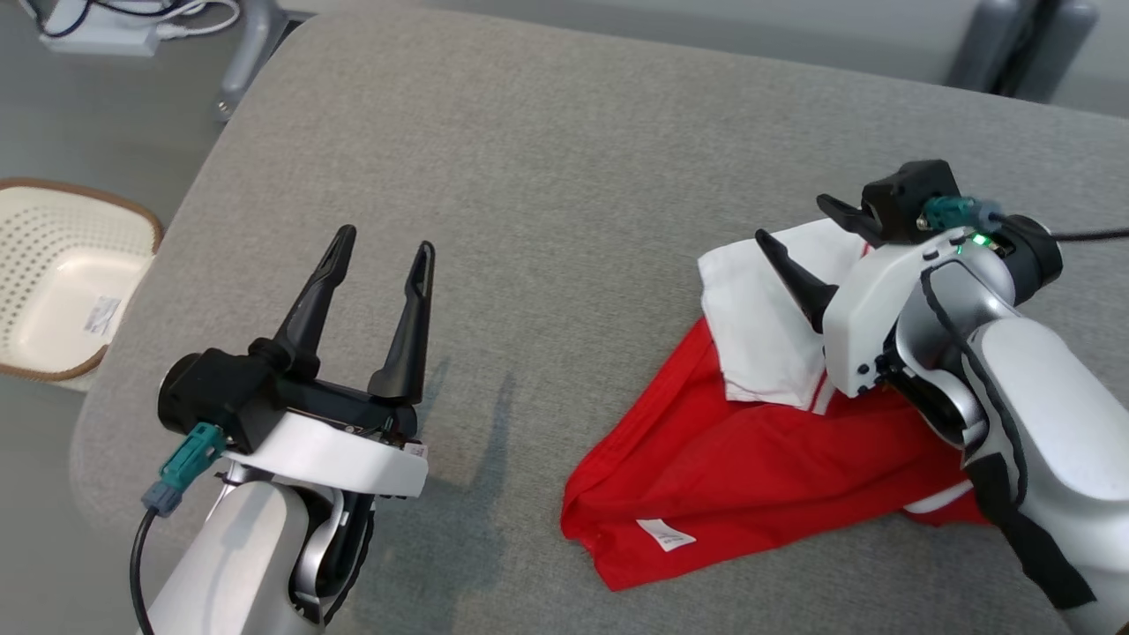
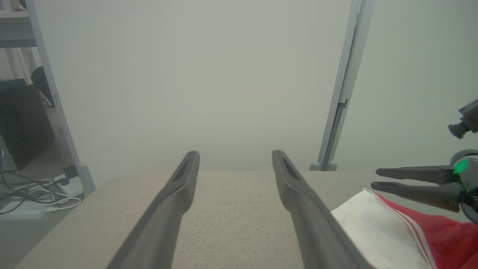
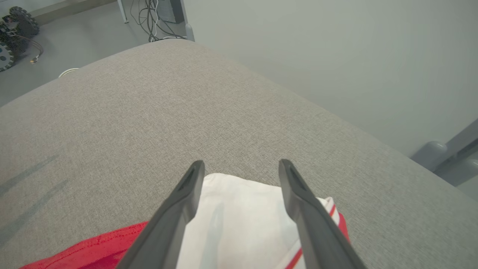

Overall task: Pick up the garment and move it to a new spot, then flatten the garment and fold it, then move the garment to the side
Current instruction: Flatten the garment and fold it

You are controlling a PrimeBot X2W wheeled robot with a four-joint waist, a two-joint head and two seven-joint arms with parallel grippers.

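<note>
Right claw [image 1: 791,218], wide open and empty, hovers over the red-and-white garment [image 1: 750,441].

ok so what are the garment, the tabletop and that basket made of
Garment: thin soft cloth, red with a white panel, matte; it creases loosely and carries a sewn label. Tabletop: grey textile cover, coarse weave visible, rounded padded-looking edge. Basket: probably moulded plastic, cream, with rows of holes and a brown rim.
</note>
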